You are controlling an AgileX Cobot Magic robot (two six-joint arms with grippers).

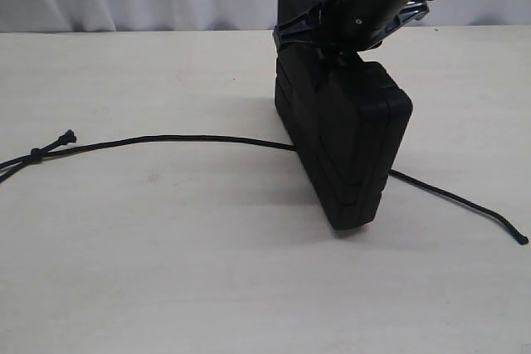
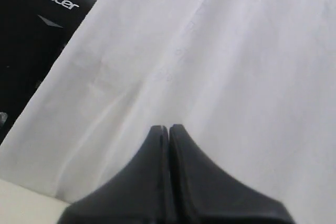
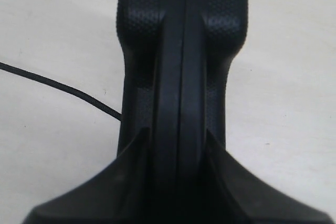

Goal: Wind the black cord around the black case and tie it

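**Steady the case so the cord can come up**

The pale, matt desk carries the black case, a hard pebbled box standing on its narrow edge. My right jaws pinch its top ridge and should hold it upright. The thin braided black cord seemingly runs beneath it, its knotted end far left. My left jaws are pressed together, empty.

A pale cream, matte tabletop is carrying two things. A black rectangular hard-shell plastic case is standing on one narrow edge near the middle and casting a soft shadow to its left. A long, thin, black braided cord is lying flat across the surface. It is running in from the left edge, where a knot is sitting near a frayed end. It is reaching the case's base and showing again on the far side, with its free tip lying near the right edge. Whether it is passing under or behind the case cannot be told.
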